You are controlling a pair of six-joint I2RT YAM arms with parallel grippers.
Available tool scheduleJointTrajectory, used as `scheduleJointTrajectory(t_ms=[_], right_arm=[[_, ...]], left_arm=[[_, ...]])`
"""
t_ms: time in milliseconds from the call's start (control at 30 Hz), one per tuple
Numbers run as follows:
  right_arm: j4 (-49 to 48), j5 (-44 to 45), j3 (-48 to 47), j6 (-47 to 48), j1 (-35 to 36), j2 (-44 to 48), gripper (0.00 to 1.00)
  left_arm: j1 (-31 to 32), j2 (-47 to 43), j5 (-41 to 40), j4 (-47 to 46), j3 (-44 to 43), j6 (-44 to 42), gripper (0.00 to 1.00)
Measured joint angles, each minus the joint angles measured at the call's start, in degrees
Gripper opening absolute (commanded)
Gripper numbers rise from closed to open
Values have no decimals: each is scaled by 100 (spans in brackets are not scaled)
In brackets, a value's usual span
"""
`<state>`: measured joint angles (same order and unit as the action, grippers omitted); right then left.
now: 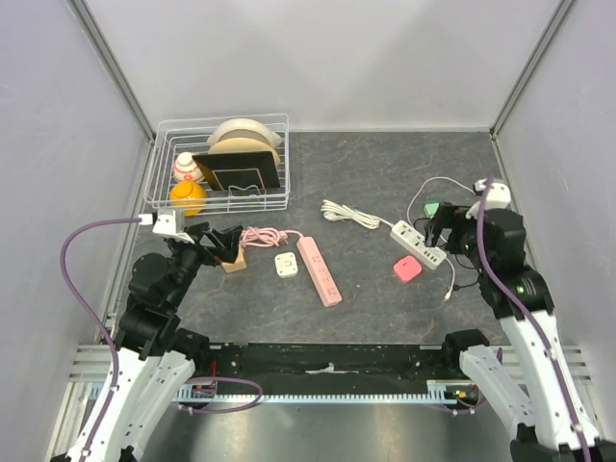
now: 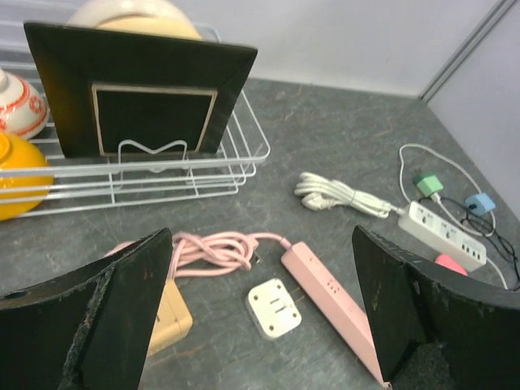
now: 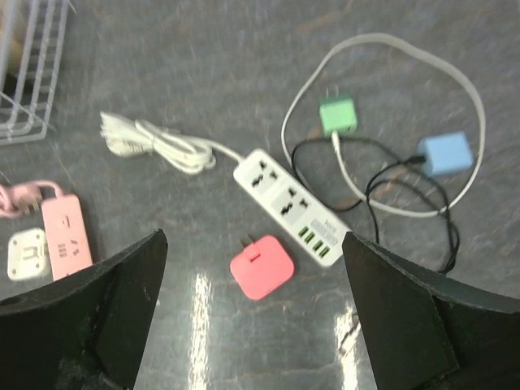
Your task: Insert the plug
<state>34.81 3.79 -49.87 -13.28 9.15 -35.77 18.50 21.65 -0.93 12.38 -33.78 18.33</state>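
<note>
The desk (image 1: 385, 173) carries a pink strip (image 1: 319, 270) and a white strip (image 1: 418, 243), each with a loose plug beside it. Nothing is gripped, so this looks like the approach. The right fingers (image 3: 89, 309) hang wide and bare above the pink plug (image 3: 261, 266), which lies just beside the white strip. The left fingers (image 2: 97, 317) are equally wide, near the white plug (image 2: 275, 307). The next move likely calls for lowering onto one plug — which one is unclear — and closing squarely on it.

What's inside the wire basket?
An upright black square plate, a cream plate behind it, a red-patterned bowl, an orange bowl. The cream plate's lower part is covered.
</note>
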Motion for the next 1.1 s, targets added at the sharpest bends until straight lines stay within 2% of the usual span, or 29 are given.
scheduleJointTrajectory(t_ms=[233,433,733,1100], right_arm=[[546,-249,-103,-450,0,-1480,98],[673,-249,-35,-697,42,-2238,98],[350,-181,713,-935,643,-3235,98],[-369,39,780,-822,737,-4013,98]], left_arm=[[0,11,0,509,0,-7,100],[0,28,35,555,0,-4,100],[0,260,350,555,-2,-2,100],[0,262,455,555,-2,-2,100]])
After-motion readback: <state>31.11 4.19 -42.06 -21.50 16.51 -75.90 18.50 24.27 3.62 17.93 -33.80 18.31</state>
